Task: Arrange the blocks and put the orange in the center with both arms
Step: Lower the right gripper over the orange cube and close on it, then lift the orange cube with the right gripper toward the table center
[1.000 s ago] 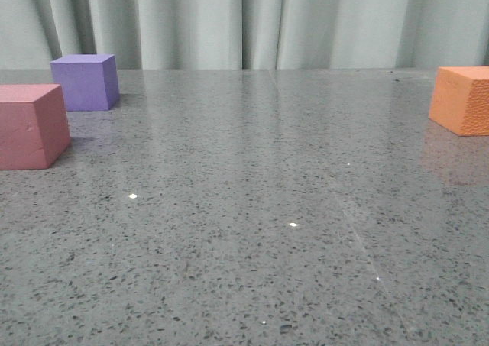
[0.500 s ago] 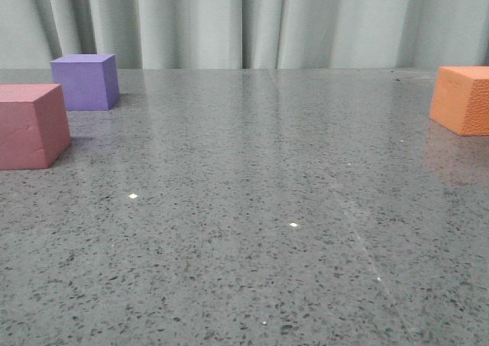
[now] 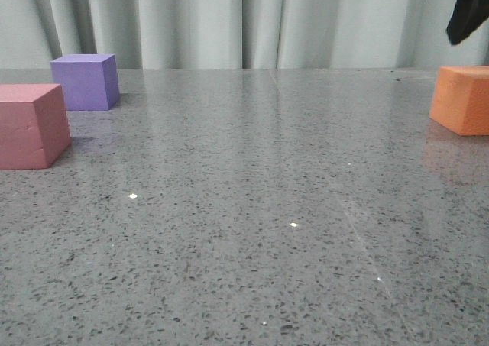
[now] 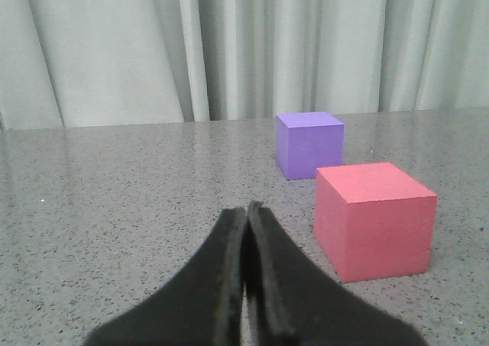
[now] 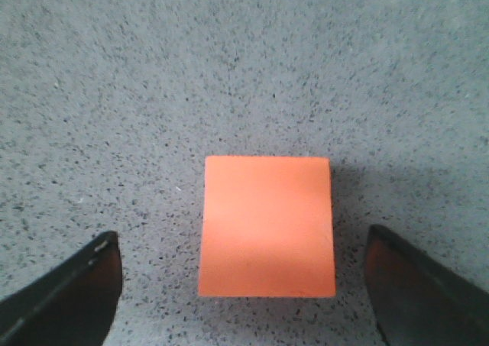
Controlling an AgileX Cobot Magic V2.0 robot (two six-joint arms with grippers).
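While the right hand (image 5: 243,285) gapes, the orange cube (image 5: 267,225) (matte, square-topped) sits flat

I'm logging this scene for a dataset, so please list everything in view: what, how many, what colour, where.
pink-red cube: one, pink-red, on the table at the near left, nearer the camera than the purple cube.
purple cube: one, purple, on the table at the far left, apart from the pink-red cube.
orange cube: one, orange, on the table at the right edge of the front view, below the right gripper.
table: one, grey speckled stone, glossy.
curtain: one, pale grey-green, pleated, behind the table.
left gripper: one, black, fingers pressed together, holding nothing, short of the pink-red cube.
right gripper: one, black, fingers spread wide, above the orange cube, not touching it.
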